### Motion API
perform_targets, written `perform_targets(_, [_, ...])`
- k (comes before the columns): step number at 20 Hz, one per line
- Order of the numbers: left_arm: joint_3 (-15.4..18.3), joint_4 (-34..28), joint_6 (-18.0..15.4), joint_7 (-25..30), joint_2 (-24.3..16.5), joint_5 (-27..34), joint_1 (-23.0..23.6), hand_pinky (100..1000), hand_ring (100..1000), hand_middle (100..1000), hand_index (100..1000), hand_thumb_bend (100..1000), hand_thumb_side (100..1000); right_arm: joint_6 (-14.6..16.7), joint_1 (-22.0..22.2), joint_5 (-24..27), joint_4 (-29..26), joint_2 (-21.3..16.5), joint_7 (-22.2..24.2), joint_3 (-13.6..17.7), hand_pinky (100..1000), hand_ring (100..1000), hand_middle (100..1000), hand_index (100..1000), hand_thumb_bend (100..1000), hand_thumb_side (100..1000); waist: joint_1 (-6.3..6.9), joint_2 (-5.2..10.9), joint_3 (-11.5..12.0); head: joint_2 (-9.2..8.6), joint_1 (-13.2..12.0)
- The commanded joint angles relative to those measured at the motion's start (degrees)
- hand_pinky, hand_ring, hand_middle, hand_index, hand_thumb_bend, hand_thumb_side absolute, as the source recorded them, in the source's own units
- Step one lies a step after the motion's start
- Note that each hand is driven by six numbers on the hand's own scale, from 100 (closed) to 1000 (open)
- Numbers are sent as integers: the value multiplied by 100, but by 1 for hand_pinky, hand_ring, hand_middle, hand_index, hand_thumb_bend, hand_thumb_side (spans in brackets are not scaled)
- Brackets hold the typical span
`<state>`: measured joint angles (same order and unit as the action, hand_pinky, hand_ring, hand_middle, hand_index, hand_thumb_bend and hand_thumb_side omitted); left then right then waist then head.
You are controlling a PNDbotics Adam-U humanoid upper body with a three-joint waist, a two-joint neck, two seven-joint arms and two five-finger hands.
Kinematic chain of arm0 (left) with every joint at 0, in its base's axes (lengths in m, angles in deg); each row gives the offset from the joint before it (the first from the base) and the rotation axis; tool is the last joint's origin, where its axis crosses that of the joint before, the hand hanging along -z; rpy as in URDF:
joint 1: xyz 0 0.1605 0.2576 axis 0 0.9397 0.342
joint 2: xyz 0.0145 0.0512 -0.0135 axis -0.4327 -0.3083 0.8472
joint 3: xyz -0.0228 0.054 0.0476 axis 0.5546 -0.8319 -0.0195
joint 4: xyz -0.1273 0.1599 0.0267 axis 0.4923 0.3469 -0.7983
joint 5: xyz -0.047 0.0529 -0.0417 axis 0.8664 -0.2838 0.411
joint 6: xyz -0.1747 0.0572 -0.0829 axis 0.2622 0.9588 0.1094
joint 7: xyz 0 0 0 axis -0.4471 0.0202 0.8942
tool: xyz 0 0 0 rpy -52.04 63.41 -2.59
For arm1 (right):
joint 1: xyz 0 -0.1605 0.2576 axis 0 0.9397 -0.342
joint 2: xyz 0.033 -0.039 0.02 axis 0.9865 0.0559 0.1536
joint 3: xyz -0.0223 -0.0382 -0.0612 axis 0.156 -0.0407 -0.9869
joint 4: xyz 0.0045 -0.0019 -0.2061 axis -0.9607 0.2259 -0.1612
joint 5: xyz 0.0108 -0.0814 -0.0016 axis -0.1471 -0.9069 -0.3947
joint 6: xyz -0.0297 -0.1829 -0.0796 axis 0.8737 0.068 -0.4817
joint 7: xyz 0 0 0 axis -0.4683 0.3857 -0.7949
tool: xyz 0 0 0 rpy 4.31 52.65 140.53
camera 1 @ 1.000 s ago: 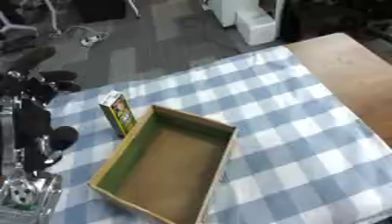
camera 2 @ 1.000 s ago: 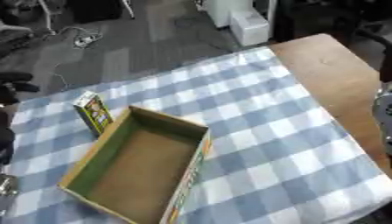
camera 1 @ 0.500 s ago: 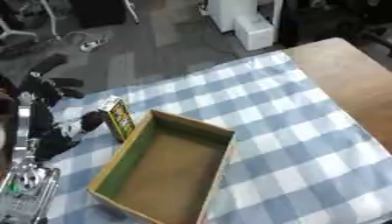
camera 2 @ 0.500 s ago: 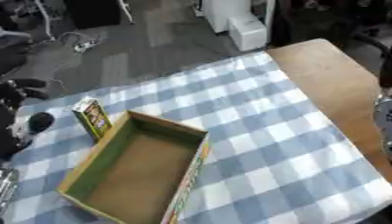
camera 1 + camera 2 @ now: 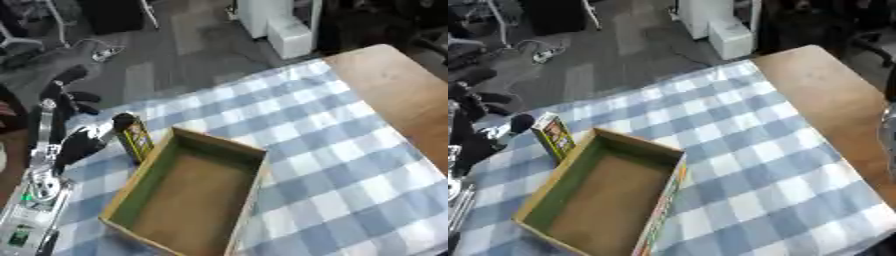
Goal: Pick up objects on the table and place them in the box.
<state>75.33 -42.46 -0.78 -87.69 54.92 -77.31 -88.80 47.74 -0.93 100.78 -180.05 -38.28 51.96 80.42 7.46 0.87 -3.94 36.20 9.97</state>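
Reaching in from the left edge, your left hand (image 5: 77,127) has its fingers spread, a fingertip close to the small yellow carton (image 5: 134,139), which stands upright just beside the open box (image 5: 188,195) on the checkered surface (image 5: 350,170).

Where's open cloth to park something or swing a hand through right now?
The checked cloth lies bare from the box across to the wooden tabletop, and along the far edge beyond the box. It is crowded on the box's left: the small carton stands against the box wall, with the left hand right beside it.
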Motion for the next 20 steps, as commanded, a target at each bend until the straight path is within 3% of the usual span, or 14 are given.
perform_targets(1, [92, 79, 119, -45, 28, -75, -142, 497, 617, 803, 891, 1000, 554, -33, -43, 26, -74, -134, 6, 46, 438, 387, 432, 504, 100, 1000, -42, 60, -3, -65, -73])
perform_targets(5, [90, 249, 197, -33, 64, -86, -189, 498, 626, 813, 900, 1000, 547, -54, -52, 23, -74, -131, 1, 49, 438, 386, 431, 503, 100, 1000, -42, 57, -10, -25, -68])
perform_targets(12, [53, 543, 228, 42, 5, -123, -262, 505, 635, 824, 907, 1000, 534, -92, -84, 25, -74, -115, -38, 57, 439, 384, 428, 502, 100, 1000, -57, 41, -28, 100, 204])
perform_targets(20, [136, 884, 243, -23, 68, -202, -367, 507, 637, 825, 907, 1000, 531, -146, -97, 64, -74, -114, -33, 54, 440, 383, 426, 501, 100, 1000, -58, 54, -31, 32, 53])
